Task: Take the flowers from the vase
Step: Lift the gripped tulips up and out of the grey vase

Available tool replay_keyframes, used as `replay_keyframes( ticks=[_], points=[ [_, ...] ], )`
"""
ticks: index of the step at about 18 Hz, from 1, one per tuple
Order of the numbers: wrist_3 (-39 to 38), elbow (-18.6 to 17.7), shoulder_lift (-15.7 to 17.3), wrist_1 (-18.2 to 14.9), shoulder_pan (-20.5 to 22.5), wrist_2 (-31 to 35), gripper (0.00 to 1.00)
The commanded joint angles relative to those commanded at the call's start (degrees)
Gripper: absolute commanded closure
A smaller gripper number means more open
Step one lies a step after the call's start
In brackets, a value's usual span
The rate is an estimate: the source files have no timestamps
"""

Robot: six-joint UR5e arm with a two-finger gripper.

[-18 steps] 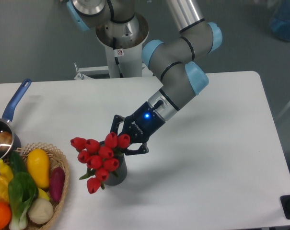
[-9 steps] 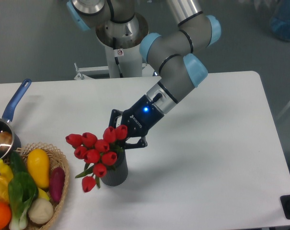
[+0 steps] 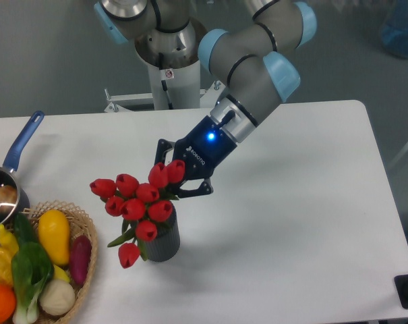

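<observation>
Flowers point(image 3: 137, 208) stems seemingly in vase point(image 3: 163, 241), gripper point(image 3: 171, 179) clamped on bunch, basket point(image 3: 86, 237) holding produce

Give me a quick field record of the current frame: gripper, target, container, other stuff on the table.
gripper: shut on the tulip bunch, near its upper right side
tulips: red closed buds, bunch tilted left, stems seem to be in the vase
vase: dark grey, ribbed, upright on the white table
wicker basket: front left, holds mixed produce
saucepan: blue handle, left edge
task status: bunch grasped, not yet clear of vase
</observation>
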Motion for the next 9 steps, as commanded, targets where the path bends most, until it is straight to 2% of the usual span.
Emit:
replay_keyframes(
  ticks=[4, 9],
  points=[
    [-2.4, 2.0, 0.2, 0.1, 1.6, -3.7, 0.95],
    [-2.5, 4.6, 1.1, 0.1, 4.5, -4.4, 0.95]
  ],
)
